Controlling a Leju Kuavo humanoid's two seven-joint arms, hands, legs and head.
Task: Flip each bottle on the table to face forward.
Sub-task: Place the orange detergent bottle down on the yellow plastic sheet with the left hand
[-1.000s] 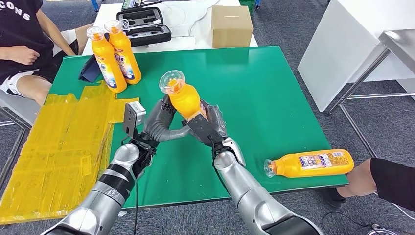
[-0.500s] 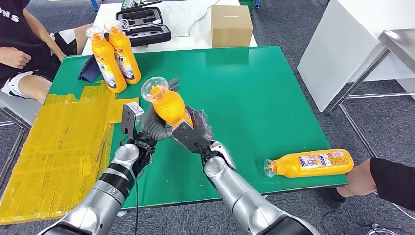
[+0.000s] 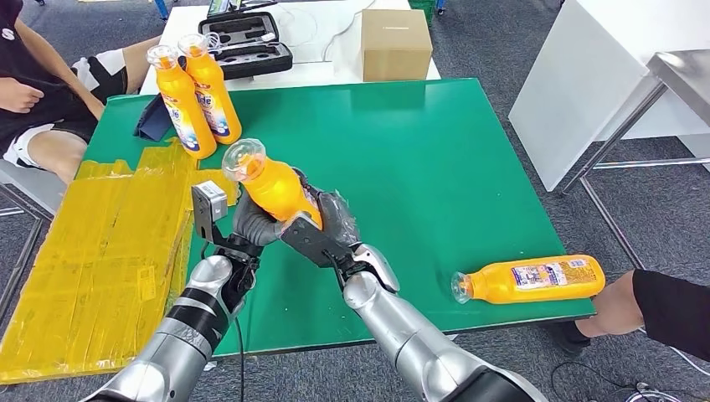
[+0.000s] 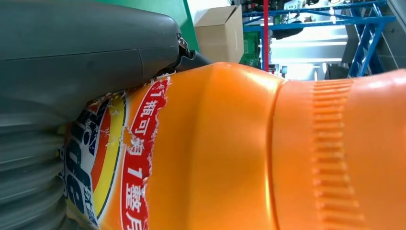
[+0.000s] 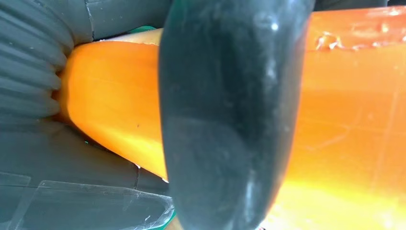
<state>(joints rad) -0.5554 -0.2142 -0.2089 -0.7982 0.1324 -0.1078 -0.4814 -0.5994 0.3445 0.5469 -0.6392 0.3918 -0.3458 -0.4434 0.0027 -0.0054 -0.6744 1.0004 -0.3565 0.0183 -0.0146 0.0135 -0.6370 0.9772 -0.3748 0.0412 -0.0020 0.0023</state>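
Status, left to right. Two upright bottles (image 3: 194, 92) stand touching each other at the far left corner of the green table (image 3: 435, 159), labels toward me, so I'd judge those two done.

Next, the held bottle (image 3: 272, 186): lifted off the table, tilted, clear cap up and to the left. My left hand (image 3: 251, 219) grips it from the left, my right hand (image 3: 322, 230) wraps its lower body from the right. Left wrist view shows the torn label against my palm; right wrist view shows a dark finger (image 5: 225, 120) across bare orange plastic. It is in progress, not yet set down.

Far right, the lying bottle (image 3: 529, 280) is on its side at the near edge, cap left, label up. A person's leg (image 3: 615, 306) is just beside its base. Not started.

Count: four bottles total, two standing, one in hand, one lying. Roughly half done by my read.
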